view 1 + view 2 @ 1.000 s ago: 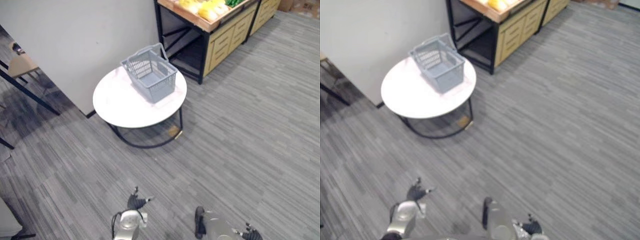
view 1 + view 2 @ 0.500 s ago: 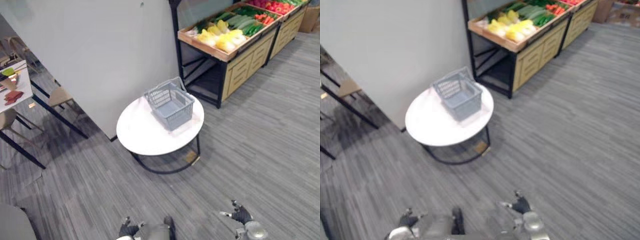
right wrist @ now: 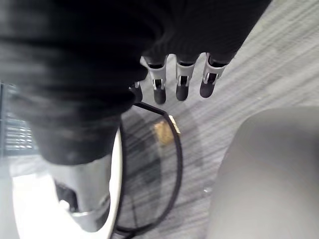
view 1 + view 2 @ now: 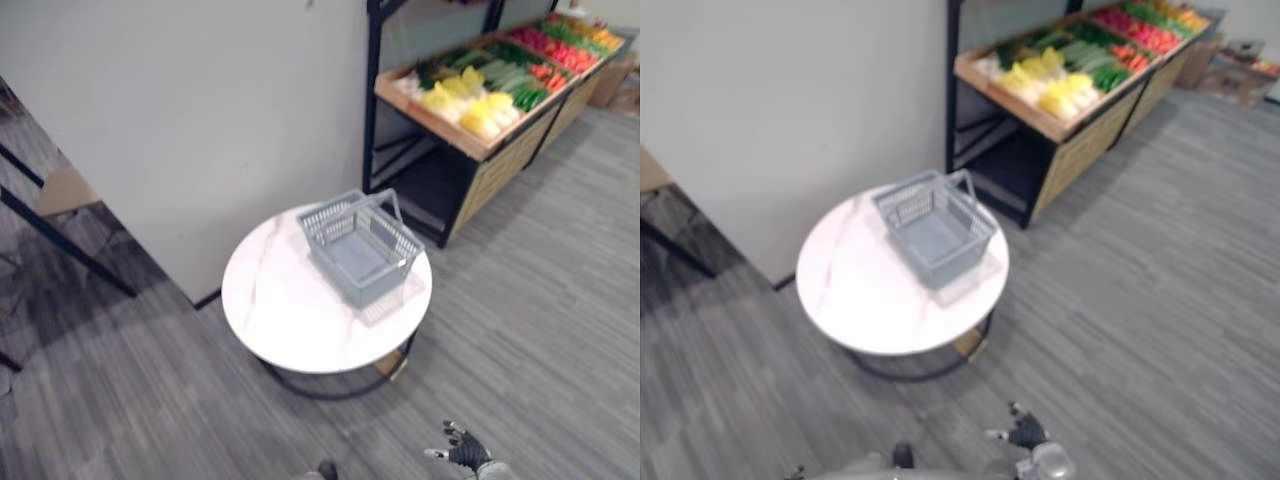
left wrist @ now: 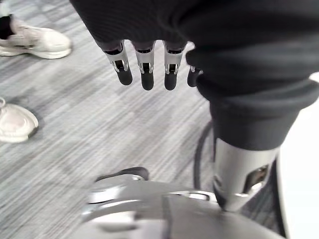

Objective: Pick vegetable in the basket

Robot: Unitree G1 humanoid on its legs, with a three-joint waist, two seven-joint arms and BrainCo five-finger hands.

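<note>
Round white table (image 4: 280, 325), black frame beneath, on grey striped floor (image 4: 560, 320). Pale wall (image 4: 200, 110) just behind table. Wooden black-framed stand (image 4: 497, 172) near table, rightward. Tan chair (image 4: 65, 190) well apart, leftward. Person's white shoes (image 5: 37, 42) on floor.

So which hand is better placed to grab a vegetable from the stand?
Probably the right: the vegetable stand lies to the robot's right, and the right hand is open on that side. The left hand is open too.
</note>
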